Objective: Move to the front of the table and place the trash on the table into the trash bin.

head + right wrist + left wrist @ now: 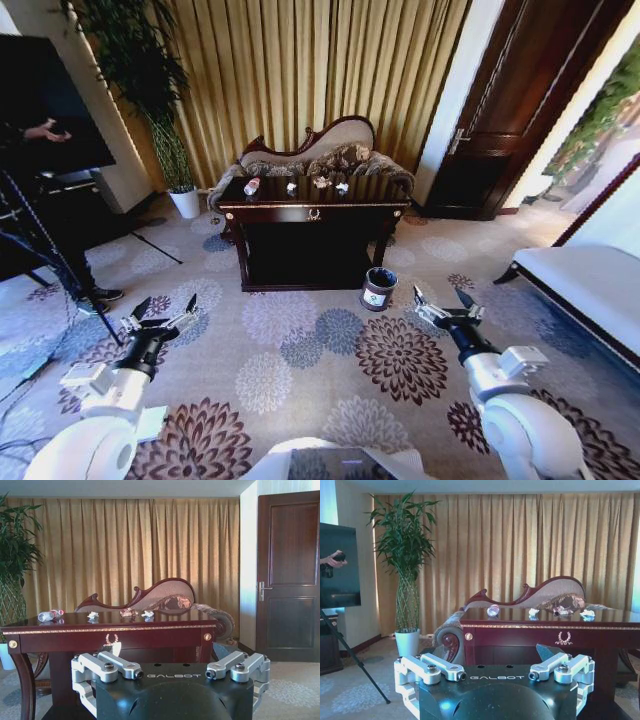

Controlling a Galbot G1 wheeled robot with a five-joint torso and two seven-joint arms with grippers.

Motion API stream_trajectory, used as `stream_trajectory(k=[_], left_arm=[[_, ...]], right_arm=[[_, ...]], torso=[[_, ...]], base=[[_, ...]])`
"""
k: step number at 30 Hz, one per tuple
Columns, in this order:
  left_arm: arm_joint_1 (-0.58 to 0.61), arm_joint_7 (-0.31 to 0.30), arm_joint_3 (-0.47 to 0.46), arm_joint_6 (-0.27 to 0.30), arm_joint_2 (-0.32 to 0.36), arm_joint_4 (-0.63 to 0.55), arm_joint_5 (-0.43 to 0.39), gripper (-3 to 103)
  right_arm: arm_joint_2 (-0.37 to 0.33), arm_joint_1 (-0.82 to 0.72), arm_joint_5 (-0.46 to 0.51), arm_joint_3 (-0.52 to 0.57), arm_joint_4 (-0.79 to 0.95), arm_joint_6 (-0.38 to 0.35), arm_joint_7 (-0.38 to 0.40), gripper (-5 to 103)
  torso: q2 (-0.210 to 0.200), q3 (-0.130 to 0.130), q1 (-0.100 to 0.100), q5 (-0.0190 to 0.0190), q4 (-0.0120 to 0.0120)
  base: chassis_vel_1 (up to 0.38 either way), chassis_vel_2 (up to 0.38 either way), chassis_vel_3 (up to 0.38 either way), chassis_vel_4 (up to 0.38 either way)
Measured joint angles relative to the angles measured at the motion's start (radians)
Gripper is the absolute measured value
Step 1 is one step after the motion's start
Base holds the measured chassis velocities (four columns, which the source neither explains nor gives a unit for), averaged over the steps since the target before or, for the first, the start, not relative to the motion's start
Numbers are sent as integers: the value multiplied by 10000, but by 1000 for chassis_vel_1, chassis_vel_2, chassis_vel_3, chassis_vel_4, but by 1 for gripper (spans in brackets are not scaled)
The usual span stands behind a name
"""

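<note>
Stage: approach, judging by the wide stretch of carpet (pixel 300 350) between robot and table; nothing gripped.
Table (pixel 312 212): well ahead, against a carved sofa (pixel 320 150) and gold curtains; long side facing the robot, so a straight drive forward likely suffices.
Bottle (pixel 252 186): lying on its side near the table's left end, red cap visible; likely to roll if nudged.
Paper scraps (pixel 292 187): small crumpled white pieces spaced along the tabletop right of the bottle, apart from one another; one (pixel 342 187) toward the right.
Trash bin (pixel 379 288): on the floor just beside the table's front right leg, open mouth upward, pale label facing out; close under the right end, a short carry from the tabletop.
Left gripper (pixel 160 318): held above table height and forward over the carpet, jaws apart, empty; seemingly a carrying pose for driving.
Right gripper (pixel 446 303): mirrored on the right, jaws apart, empty, nearer the bin's side.
Surroundings: potted plant (pixel 170 150) left of the sofa, dark door (pixel 520 110) right, tripod leg (pixel 60 270) at the left, well off the direct path.
</note>
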Motion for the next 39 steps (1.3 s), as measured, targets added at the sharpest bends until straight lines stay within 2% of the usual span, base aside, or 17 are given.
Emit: stream_trajectory(k=[22,37,39], left_arm=[[-8,63,-68,-44,-64,100,-6,100],[-6,83,-72,-53,-81,87,-11,100],[6,83,-72,-53,-105,83,-11,100]], right_arm=[[22,81,4,-26,-116,0,-27,100],[70,152,-3,-126,-99,12,-34,100],[71,155,-3,-137,-99,13,-34,100]], torso=[[1,-1,-2,0,-1],[-4,3,5,7,-1],[-1,0,1,-1,-2]], base=[[-16,12,15,-15],[-214,191,217,-192],[-249,231,244,-253]])
